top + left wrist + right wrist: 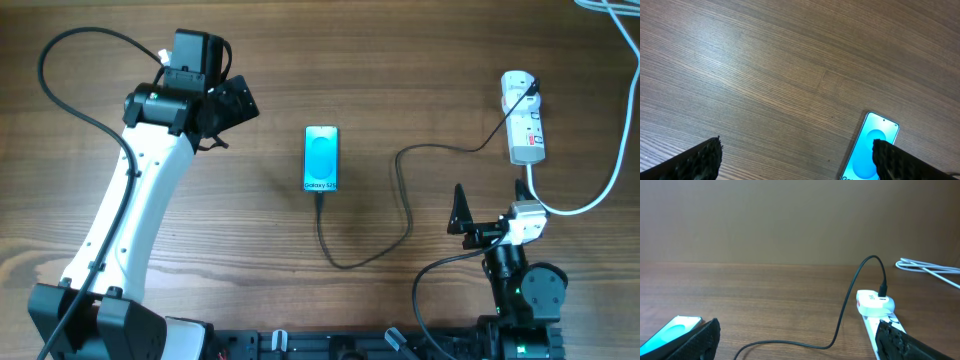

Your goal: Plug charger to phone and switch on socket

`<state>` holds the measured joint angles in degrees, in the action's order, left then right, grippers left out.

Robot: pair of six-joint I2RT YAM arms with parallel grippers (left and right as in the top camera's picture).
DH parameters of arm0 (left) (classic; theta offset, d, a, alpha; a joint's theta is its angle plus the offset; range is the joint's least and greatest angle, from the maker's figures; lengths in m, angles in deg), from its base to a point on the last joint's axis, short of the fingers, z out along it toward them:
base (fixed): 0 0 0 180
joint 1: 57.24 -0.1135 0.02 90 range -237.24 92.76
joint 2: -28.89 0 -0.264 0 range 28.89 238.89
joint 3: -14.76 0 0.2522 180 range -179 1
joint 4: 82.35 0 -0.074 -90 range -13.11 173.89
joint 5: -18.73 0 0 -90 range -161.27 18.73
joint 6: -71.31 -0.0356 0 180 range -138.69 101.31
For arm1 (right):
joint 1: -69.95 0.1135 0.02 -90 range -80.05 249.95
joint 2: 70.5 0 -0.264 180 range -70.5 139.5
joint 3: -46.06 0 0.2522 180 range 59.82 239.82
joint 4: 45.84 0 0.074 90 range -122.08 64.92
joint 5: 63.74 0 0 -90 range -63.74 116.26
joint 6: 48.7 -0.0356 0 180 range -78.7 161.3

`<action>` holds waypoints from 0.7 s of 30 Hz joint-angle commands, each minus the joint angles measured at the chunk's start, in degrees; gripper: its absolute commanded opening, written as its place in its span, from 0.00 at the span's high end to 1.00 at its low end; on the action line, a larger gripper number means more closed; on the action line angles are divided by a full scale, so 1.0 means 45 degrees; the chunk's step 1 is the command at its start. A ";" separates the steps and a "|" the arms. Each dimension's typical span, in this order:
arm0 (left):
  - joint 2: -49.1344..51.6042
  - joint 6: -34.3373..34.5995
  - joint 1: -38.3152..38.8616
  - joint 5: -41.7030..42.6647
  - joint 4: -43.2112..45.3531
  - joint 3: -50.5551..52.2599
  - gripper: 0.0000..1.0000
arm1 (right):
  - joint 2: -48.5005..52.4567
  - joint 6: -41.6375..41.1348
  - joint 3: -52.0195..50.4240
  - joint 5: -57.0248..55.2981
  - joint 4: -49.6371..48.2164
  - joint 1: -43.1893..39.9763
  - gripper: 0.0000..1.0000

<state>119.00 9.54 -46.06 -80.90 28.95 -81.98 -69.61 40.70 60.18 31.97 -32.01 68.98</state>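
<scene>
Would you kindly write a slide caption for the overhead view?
Black charger loops from the socket to the phone's lower end on the wooden table.

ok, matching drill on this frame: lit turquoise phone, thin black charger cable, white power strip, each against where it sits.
Things:
1. flat turquoise-screened phone
2. thin black charger cable
3. elongated white power strip

Places:
A. far right side
B. dead centre
C. loops between the other two

Pairs: 1-B, 2-C, 3-A
</scene>
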 commanded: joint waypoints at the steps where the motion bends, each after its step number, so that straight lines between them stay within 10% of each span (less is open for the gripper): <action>1: -0.0058 0.0151 0.0010 -0.0199 -0.0058 -0.0034 0.00 | -0.0151 -0.0204 -0.0010 -0.0126 -0.0049 -0.0039 0.00; 21: -0.5581 0.0112 -0.0287 -0.0408 0.4255 0.7592 0.00 | -0.0151 -0.0204 -0.0010 -0.0126 -0.0049 -0.0039 0.00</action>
<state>99.74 9.56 -46.32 -81.31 45.39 -52.06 -69.61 40.68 60.18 31.97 -32.05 68.98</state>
